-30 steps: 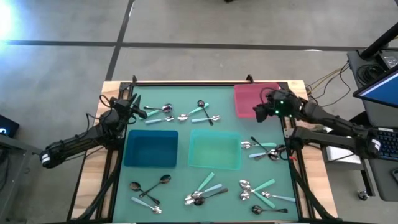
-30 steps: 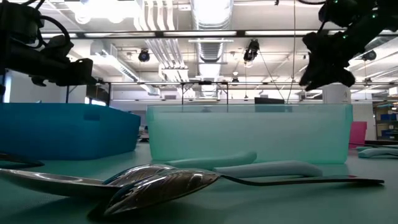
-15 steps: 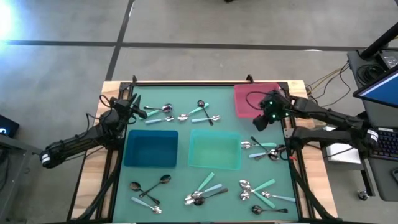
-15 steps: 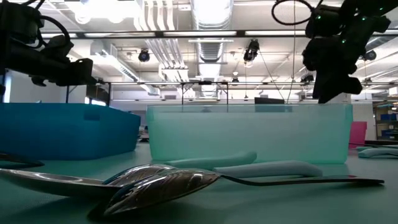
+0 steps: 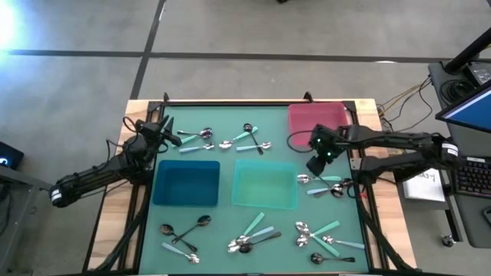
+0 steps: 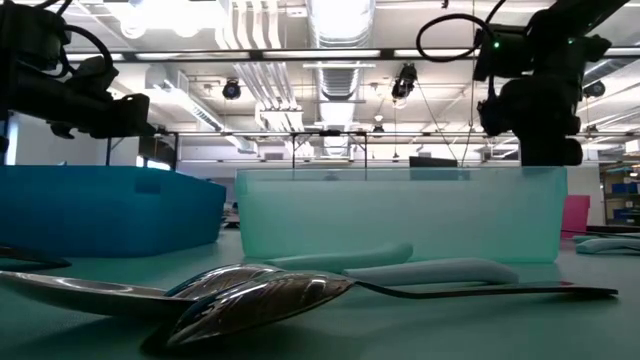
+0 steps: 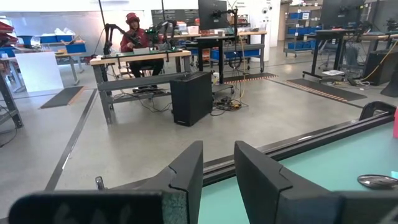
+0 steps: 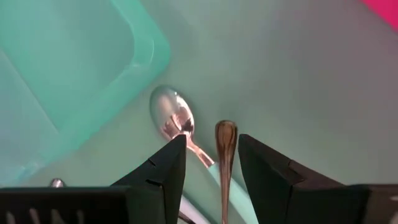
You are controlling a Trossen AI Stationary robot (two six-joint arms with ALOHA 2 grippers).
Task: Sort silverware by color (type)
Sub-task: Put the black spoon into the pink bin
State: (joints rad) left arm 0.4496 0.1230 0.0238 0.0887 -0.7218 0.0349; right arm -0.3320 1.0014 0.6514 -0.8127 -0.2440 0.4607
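Small spoons, some silver, some teal-handled, some dark, lie flat on the green mat in several clusters: far (image 5: pixel 222 140), right (image 5: pixel 322 182), near left (image 5: pixel 180 234), near middle (image 5: pixel 252 234) and near right (image 5: pixel 322 238). My right gripper (image 5: pixel 314 162) hangs open, pointing down, just beyond the right cluster. In its wrist view its fingers (image 8: pixel 212 155) stand on either side of a spoon handle's end (image 8: pixel 225 134), above it, with a silver spoon's bowl (image 8: pixel 168 109) beside. My left gripper (image 5: pixel 170 134) waits open at the far left, left of the far cluster.
Three square bins stand on the mat: blue (image 5: pixel 186 182), teal (image 5: pixel 265 184) and pink (image 5: pixel 307 119). The teal bin's corner (image 8: pixel 124 50) lies close to my right gripper. Three spoons (image 6: pixel 250 295) lie close before the low camera. A person sits at a desk (image 7: pixel 132 37) far behind.
My right gripper has moved from above the pink bin toward the table's near edge, to the right spoon cluster beside the teal bin, tipping to point down. The spoons and the left arm have stayed still.
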